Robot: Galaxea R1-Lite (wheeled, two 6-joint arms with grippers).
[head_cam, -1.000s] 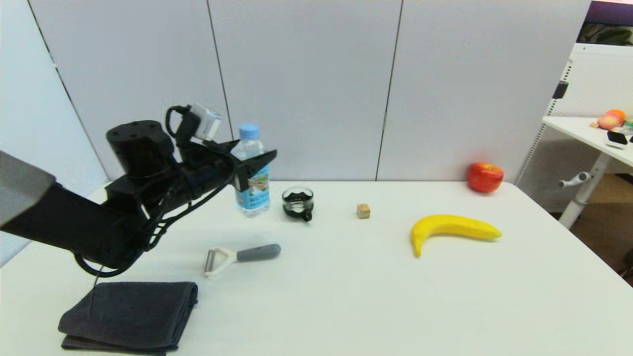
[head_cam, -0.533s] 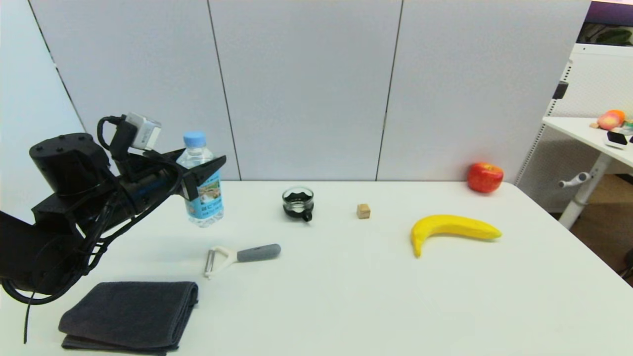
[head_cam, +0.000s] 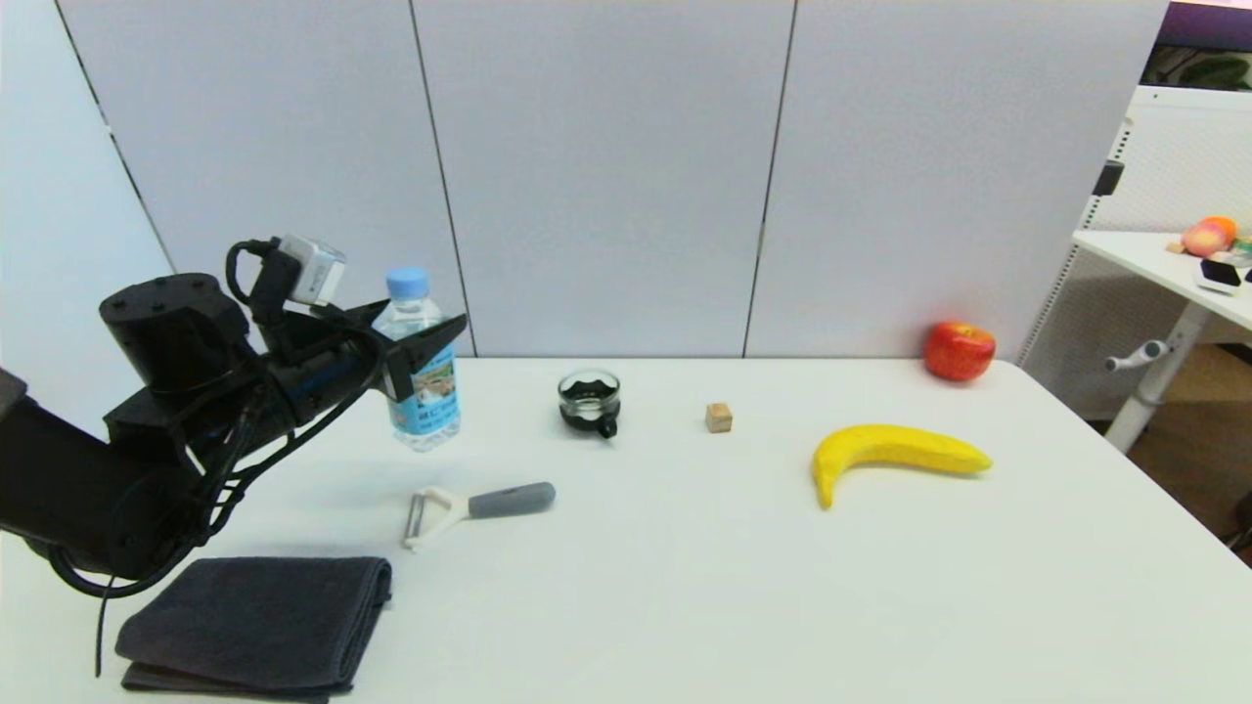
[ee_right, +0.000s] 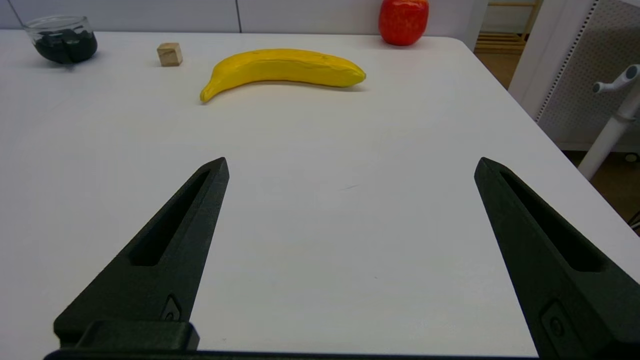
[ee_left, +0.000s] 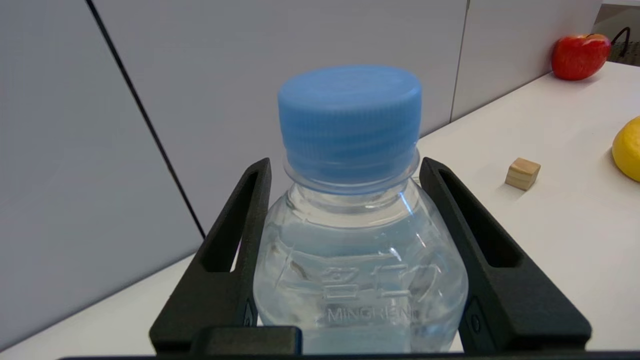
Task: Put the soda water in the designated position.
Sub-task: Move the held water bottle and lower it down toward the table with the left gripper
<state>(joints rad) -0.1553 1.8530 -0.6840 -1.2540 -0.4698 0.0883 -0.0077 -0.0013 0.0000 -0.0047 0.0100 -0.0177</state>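
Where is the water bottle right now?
In the head view the bottle is on the table's left side, held in the left gripper, left of the glass cup and behind the peeler.

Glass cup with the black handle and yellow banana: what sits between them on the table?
Only the small wooden cube, between the glass cup and the banana; seen in the head view.

head: high, looks down at white surface (head_cam: pixel 685 587) | wrists: low, close | all share small wooden cube (head_cam: pixel 719 418)
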